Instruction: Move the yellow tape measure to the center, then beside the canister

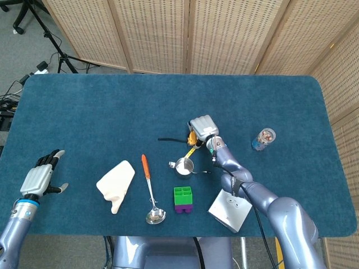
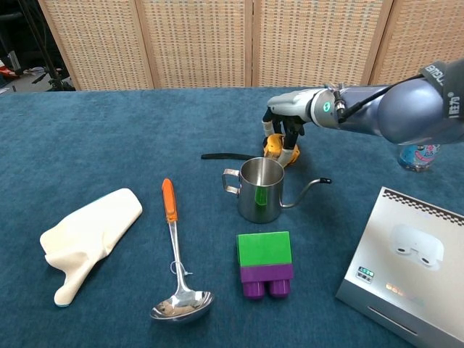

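While the right hand (image 2: 284, 116) grips the yellow tape measure (image 2: 279, 148), its black strap (image 2: 226, 156) trails beside the steel pitcher (image 2: 259, 190). Dragging could snag it. Left hand (image 1: 40, 176) lies open, empty.

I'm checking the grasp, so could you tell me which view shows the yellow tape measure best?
The chest view: the tape measure shows side-on under the right hand gripping it. In the head view the hand covers most of it.

R hand (image 2: 288, 119) gripping yellow tape measure (image 2: 278, 149) just behind steel pitcher (image 2: 259, 189), black strap (image 2: 226, 156) trailing left
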`<state>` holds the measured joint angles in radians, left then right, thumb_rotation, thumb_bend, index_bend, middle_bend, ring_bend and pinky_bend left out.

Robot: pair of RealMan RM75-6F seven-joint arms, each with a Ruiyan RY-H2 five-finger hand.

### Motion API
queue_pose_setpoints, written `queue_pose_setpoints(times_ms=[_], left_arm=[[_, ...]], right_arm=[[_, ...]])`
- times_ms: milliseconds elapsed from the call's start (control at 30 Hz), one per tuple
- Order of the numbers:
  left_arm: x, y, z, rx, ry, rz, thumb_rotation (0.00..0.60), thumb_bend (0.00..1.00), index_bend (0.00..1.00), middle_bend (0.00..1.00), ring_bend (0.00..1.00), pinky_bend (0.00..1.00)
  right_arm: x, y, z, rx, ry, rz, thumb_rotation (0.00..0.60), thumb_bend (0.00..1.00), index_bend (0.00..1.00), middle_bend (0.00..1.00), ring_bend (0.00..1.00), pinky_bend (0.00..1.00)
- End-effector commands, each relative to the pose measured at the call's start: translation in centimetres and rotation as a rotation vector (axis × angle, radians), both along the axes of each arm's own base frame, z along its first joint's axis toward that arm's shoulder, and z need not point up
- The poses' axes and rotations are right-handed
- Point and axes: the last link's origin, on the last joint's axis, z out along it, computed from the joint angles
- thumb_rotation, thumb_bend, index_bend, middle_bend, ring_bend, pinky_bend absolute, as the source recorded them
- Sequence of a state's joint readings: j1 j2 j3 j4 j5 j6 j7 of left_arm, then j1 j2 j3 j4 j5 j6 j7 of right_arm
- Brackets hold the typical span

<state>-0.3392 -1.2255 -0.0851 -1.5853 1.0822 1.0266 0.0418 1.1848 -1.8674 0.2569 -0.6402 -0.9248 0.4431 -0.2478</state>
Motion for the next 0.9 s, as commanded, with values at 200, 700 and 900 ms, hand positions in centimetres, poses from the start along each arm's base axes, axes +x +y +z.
queue_pose_setpoints(times_ms=[200, 700, 900], left_arm=[[0.0, 0.1, 0.1, 0.013, -0.007, 0.009, 0.6, 0.28, 0.03, 0.0, 0.0, 0.0], [0.0, 0.1, 0.1, 0.017, -0.016, 0.013, 0.6, 0.28, 0.03, 0.0, 0.0, 0.0], [0.1, 0.1, 0.1, 0.017, -0.017, 0.013, 0.6, 0.28, 0.03, 0.0, 0.0, 0.0]], right_arm=[[-0.2, 0.1, 0.2, -0.017, 0.008, 0.007, 0.6, 0.16, 0.71, 0.55, 0.5, 0.54], [-0.8, 0.2, 0.7, -0.022, 0.03, 0.004, 0.6, 0.2, 0.73, 0.59, 0.55, 0.59], [-0.9, 0.0, 1.7, -0.039, 0.046, 0.013, 0.6, 0.2, 0.73, 0.6, 0.56, 0.6]])
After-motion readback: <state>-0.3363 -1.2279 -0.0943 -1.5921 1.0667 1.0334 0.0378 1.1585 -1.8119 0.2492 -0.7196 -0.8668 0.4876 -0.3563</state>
